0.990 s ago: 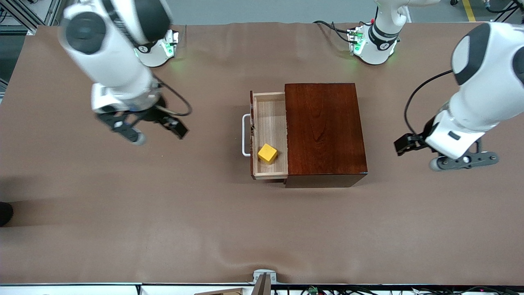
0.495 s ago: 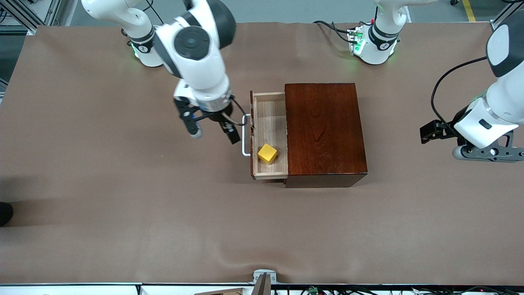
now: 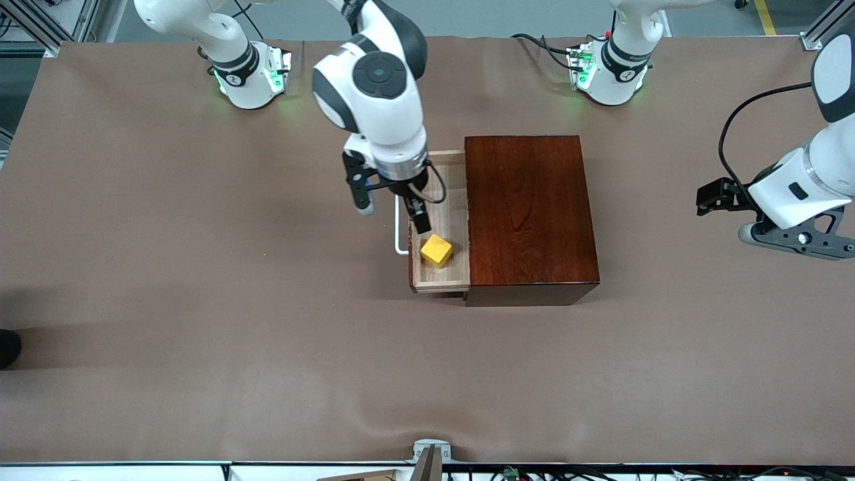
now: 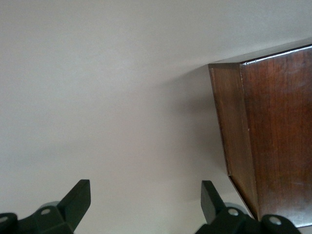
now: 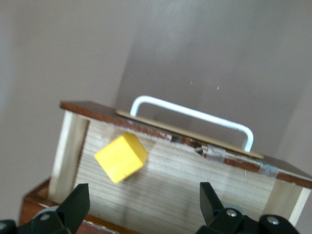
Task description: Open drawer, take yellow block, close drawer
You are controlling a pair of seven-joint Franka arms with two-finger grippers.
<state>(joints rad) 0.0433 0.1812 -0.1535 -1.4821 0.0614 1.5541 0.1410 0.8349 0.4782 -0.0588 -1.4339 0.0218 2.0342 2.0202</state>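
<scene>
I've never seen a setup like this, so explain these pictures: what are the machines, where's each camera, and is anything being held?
Two white robot arms work at a brown table. One picture looks down from above; the other two come from cameras on the arms' wrists. A dark wooden box has its drawer pulled out, with a yellow block lying inside. The right claw hangs open over the drawer, holding nothing. The left claw waits, open and empty, over the table near its own end.

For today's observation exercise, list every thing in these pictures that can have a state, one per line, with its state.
drawer: pulled open from the wooden box.
yellow block: lying loose in the drawer, not gripped.
right tool: open, over the drawer's handle.
left tool: open, empty, waiting beside the box.
</scene>
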